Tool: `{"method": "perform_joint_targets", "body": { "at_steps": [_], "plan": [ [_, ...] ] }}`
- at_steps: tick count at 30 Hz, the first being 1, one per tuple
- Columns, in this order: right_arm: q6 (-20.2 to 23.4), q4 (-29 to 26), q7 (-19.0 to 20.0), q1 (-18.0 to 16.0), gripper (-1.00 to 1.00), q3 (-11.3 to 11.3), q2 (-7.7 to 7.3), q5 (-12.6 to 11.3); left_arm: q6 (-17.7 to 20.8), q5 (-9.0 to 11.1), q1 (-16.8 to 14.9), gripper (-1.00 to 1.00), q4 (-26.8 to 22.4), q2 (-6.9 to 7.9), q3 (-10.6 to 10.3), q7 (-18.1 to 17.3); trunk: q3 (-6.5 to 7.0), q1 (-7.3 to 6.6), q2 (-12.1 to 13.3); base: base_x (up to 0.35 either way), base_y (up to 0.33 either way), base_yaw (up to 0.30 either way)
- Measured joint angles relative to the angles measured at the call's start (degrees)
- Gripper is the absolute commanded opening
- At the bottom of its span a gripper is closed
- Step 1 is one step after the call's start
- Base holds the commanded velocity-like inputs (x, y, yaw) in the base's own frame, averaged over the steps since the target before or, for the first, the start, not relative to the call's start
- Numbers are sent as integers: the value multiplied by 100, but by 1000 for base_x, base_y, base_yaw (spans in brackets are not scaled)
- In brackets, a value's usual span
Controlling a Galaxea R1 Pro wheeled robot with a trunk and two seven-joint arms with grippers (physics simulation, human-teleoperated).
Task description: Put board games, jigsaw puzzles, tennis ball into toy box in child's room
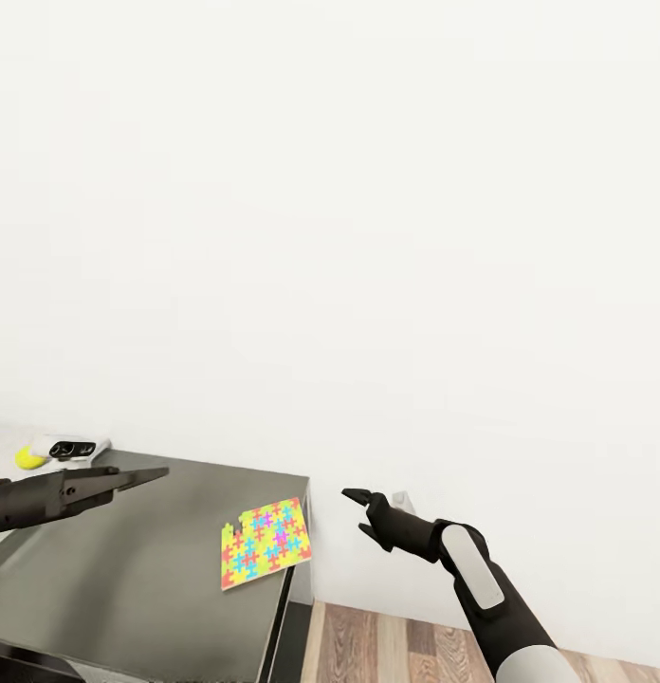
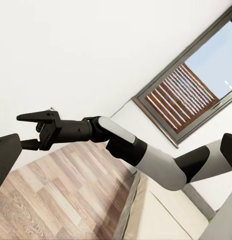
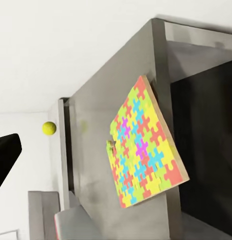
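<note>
One jigsaw puzzle (image 1: pixel 264 543) of yellow, blue, green and pink pieces lies flat on a dark grey cabinet top (image 1: pixel 131 569), near its right edge, and it also lies there in the right wrist view (image 3: pixel 143 150). The tennis ball (image 1: pixel 29 458) rests on a paler surface beyond the cabinet's far left end (image 3: pixel 49 128). My left gripper (image 1: pixel 140 471) hovers open over the cabinet's far left part, well left of the puzzle. My right gripper (image 1: pixel 357 510) is open and empty in the air right of the cabinet, level with the puzzle (image 2: pixel 28 131). The toy box and the board games are out of view.
A small white and black object (image 1: pixel 74 446) lies beside the ball. A white wall (image 1: pixel 368 237) stands right behind the cabinet. Wood-plank floor (image 1: pixel 387 645) lies to the right of the cabinet. The left wrist view takes in a dark-framed window (image 2: pixel 196 90).
</note>
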Motion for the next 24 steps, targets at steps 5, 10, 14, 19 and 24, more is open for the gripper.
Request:
{"method": "perform_joint_targets", "body": {
  "at_steps": [5, 10, 14, 19, 24],
  "plan": [
    [-3, 5, 1, 0, 100, -11, -7, 0, 0, -4, -1, 100, -2, 0, -5, 0, -93, 110, -201, 0, 0, -23],
    [-7, 46, 0, 1, 100, -18, -9, -5, 0, -6, -2, 100, 4, -1, -10, -1, -183, 220, -401, 0, 0, -169],
    [-14, 59, 1, 0, 100, -18, -2, 11, 1, -5, -1, 100, 4, 0, -11, 0, -255, 308, -562, 0, 0, -63],
    [-17, 62, 1, 0, 100, -18, -2, 15, 1, -5, -1, 100, 0, 0, -14, 0, -345, 417, -763, 0, 0, -11],
    [-18, 60, 1, 0, 100, -4, 0, 18, 1, -4, 0, 100, 1, 0, -17, 0, -434, 527, -963, 0, 0, 40]
  ]
}}
